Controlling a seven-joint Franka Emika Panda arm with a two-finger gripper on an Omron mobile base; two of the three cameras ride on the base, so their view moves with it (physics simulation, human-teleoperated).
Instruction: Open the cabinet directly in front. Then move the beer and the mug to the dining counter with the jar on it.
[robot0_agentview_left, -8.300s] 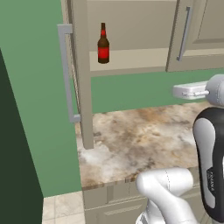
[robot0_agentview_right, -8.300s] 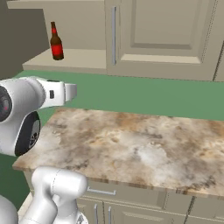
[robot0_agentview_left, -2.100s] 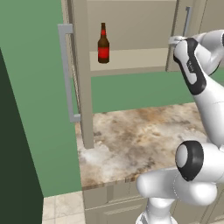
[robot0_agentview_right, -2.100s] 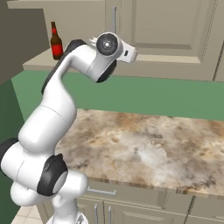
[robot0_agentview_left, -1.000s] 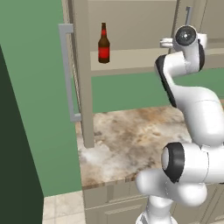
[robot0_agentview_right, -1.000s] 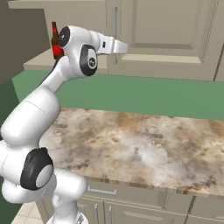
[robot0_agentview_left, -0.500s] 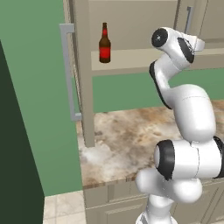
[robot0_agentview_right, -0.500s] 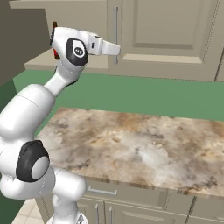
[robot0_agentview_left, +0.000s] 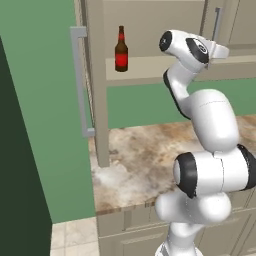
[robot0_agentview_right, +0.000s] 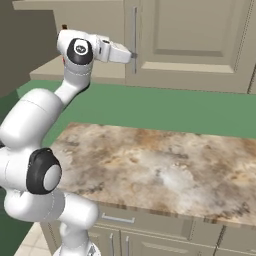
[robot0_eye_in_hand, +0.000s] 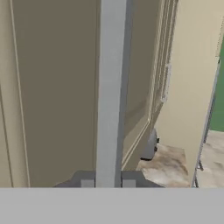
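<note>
A white arm is seen raised to the wall cabinet (robot0_agentview_right: 190, 45), its gripper (robot0_agentview_right: 131, 55) set against the long grey bar handle (robot0_agentview_right: 134, 30) of the right-hand door, near the upper centre of the right base view. In the hand view the handle (robot0_eye_in_hand: 111, 87) runs straight up the middle of the frame and passes between the two dark fingers (robot0_eye_in_hand: 87, 183) at the bottom edge; they are drawn in almost fully and appear to be clamped on the bar, one on each side.

The left-hand door (robot0_agentview_left: 95, 80) is already swung open, and the beer (robot0_agentview_left: 120, 50) is shown standing upright on the beige shelf (robot0_agentview_left: 150, 65) in the upper centre of the left base view, well apart from the gripper (robot0_agentview_left: 216, 52). The mug cannot be made out in these frames (it may be hidden behind the shut door).

The step in hand is judged to be the opening of the second door. It is best done by a pull along the door's own arc rather than straight back, with the grip kept square on the bar so that it is not twisted out. The marble tabletop (robot0_agentview_right: 160, 170) below should be cleared by the elbow throughout the swing.
</note>
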